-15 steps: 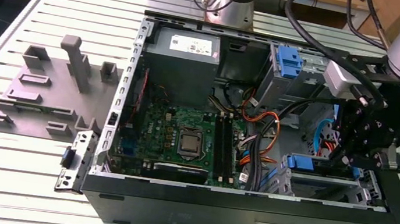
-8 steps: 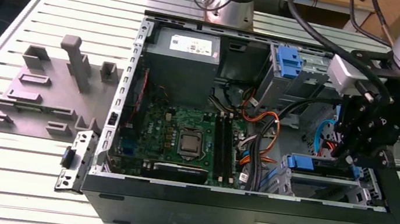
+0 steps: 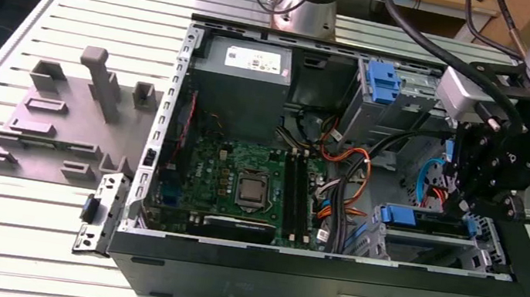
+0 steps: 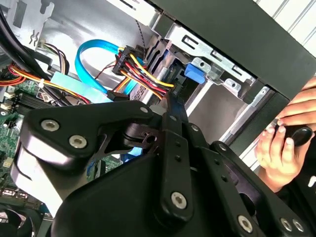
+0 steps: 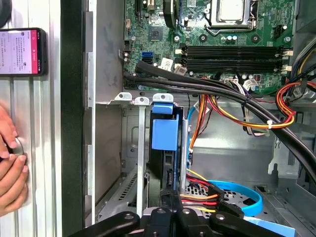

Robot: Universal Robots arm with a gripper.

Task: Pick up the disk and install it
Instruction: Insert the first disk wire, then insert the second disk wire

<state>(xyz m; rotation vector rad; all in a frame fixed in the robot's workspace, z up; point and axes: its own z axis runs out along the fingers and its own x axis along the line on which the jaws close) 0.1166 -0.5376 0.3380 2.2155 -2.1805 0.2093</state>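
On slatted metal table (image 3: 13,238), open PC case (image 3: 330,278); gripper (image 3: 471,211) inside, jaws shut.

- One open computer case (image 3: 329,282).
- One motherboard (image 3: 241,168).
- One grey power-supply box (image 3: 245,68).
- One phone (image 5: 22,52).
- One grey fixture block (image 3: 61,120) on the desk (image 3: 3,236).

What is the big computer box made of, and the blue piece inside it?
The computer case looks like metal painted matte black outside, bare grey sheet inside: thin folded edges with punched holes. The blue piece looks like smooth moulded plastic, evenly coloured with a soft shine.
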